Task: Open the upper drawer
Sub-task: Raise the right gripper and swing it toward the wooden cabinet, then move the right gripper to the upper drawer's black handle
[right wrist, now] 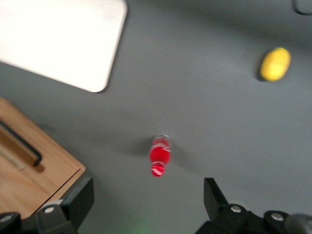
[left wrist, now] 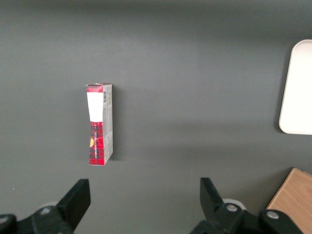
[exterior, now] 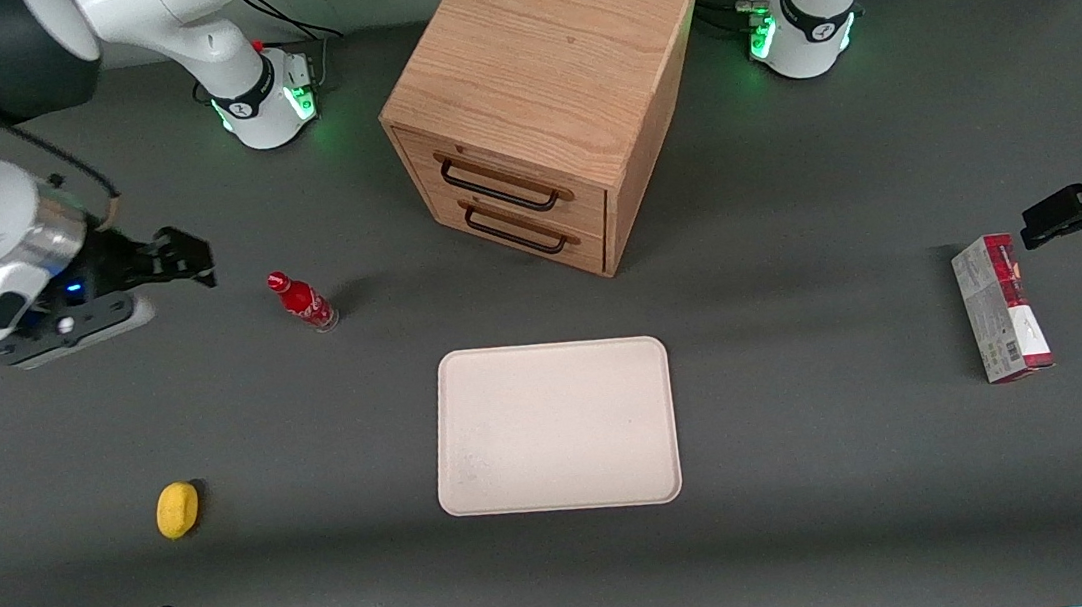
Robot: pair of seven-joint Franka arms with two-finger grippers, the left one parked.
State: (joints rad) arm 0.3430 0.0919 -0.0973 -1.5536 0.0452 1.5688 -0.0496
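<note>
Grey table, gripper (exterior: 189, 255) above, spread.

I see the upper drawer (exterior: 505, 179) fully shut, its light oak front flush with the cabinet, thin black wire handle (exterior: 499, 187) lying across it, directly above the matching bottom drawer.

My gripper (exterior: 195, 259) hangs open above the table toward the working arm's end, well apart from it.

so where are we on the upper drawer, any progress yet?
Nothing done yet: the upper drawer sits flush in the cabinet, like the lower drawer under it. In hand: the gripper is open and holds nothing, hanging above the table toward the working arm's end, beside the red bottle and well short of the handle. Left: reach the handle, close on it, pull the drawer out.
</note>
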